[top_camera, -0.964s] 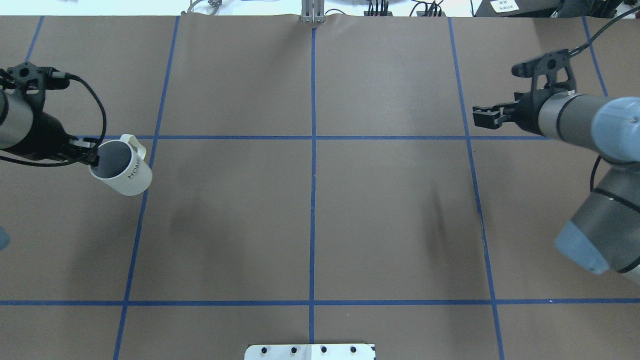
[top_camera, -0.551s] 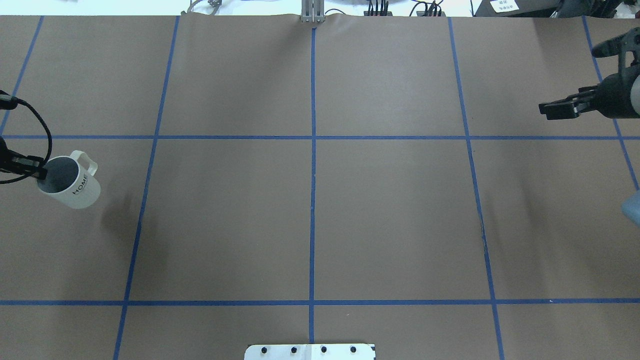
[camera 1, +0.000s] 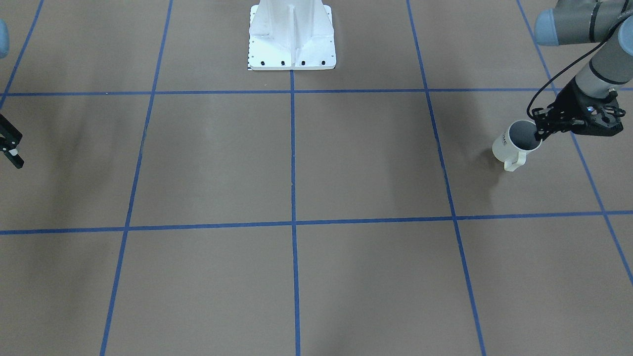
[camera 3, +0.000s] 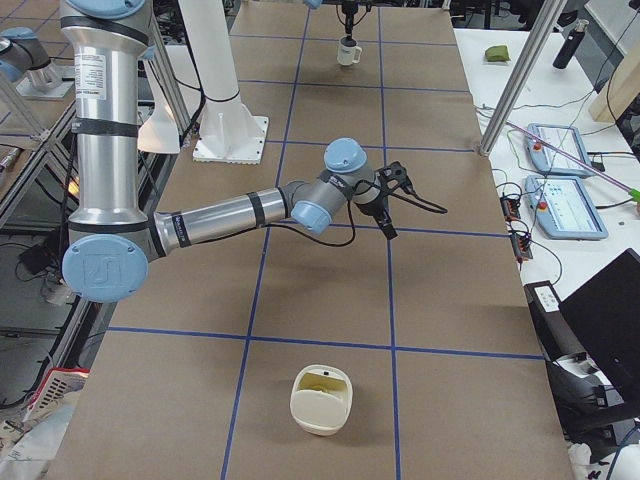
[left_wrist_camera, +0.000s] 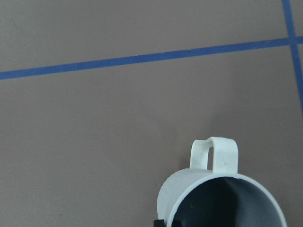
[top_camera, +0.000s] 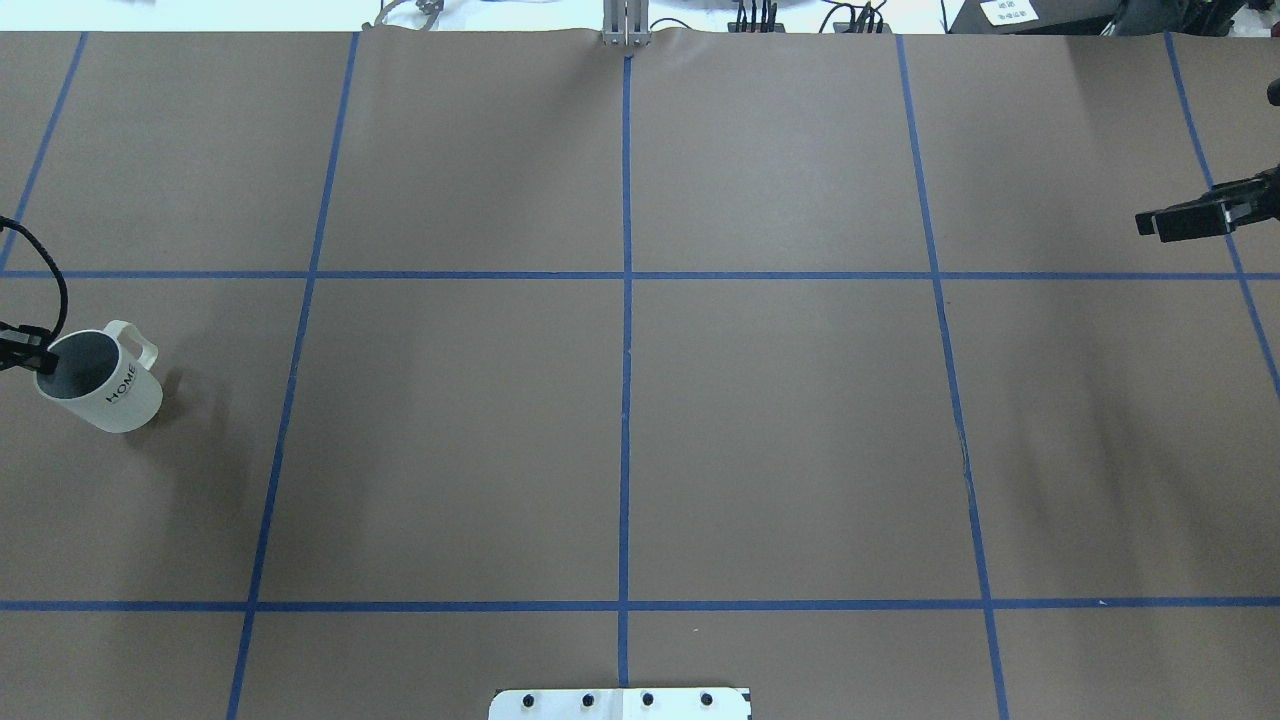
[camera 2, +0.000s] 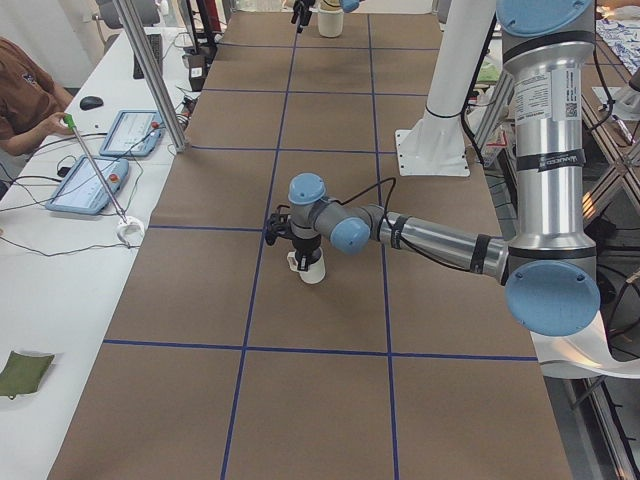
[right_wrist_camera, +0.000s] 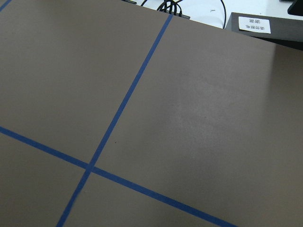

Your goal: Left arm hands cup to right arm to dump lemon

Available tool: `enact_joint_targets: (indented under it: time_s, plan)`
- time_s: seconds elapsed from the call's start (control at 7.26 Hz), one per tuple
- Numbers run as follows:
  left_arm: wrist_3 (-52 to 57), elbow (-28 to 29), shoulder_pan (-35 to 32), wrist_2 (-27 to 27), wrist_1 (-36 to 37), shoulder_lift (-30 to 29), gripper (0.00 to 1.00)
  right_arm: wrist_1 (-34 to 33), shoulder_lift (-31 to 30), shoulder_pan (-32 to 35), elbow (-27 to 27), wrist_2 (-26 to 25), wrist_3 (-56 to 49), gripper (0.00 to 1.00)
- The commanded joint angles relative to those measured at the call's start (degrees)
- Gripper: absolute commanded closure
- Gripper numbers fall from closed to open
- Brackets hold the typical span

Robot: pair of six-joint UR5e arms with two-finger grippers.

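Left tool (top_camera: 36, 358) is clamped on the rim of the white mug (top_camera: 108, 395), mug upright at the worktop's (top_camera: 620, 430) far left. Right tool (top_camera: 1165, 221) hangs far right; it's open.

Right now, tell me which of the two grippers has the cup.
The left gripper, at the overhead view's left edge: it clamps the cup by its rim. The right gripper, at the opposite edge, holds nothing.
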Motion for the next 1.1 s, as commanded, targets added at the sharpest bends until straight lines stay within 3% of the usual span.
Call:
enact_joint_targets:
  time_s: [0.0,0.14,0.41,0.55,0.83,0.96]
  plan:
    - [0.19,0.95,-0.06,-0.04,-0.03,-0.07,0.61,-0.11,-0.04,0.15,0.32,0.13,-0.02,0.0]
    - [0.54,0.17,-0.93,-0.13,-0.03,0.19,0.01,-0.11,-0.31,0.24,0.33,0.13,-0.02,0.0]
    - [3.15,-2.11,-6.71,-2.58,0.41,0.2,0.0,-4.82,-1.01,2.51,0.15,2.31,-1.24,0.0]
    - [9.61,-1.95,-10.56,-2.76,1.37,0.81,0.0,-7.91,-2.49,4.44,0.24,2.67,-5.43,0.0]
    - [17.81,-1.77,-17.5,-3.03,10.03,0.64,0.0,-16.76,-5.48,9.35,0.33,5.03,-15.44,0.0]
    - [23.68,-1.34,-22.16,-7.38,15.12,0.03,0.0,-21.95,-6.1,12.51,-0.28,8.88,-18.97,0.0]
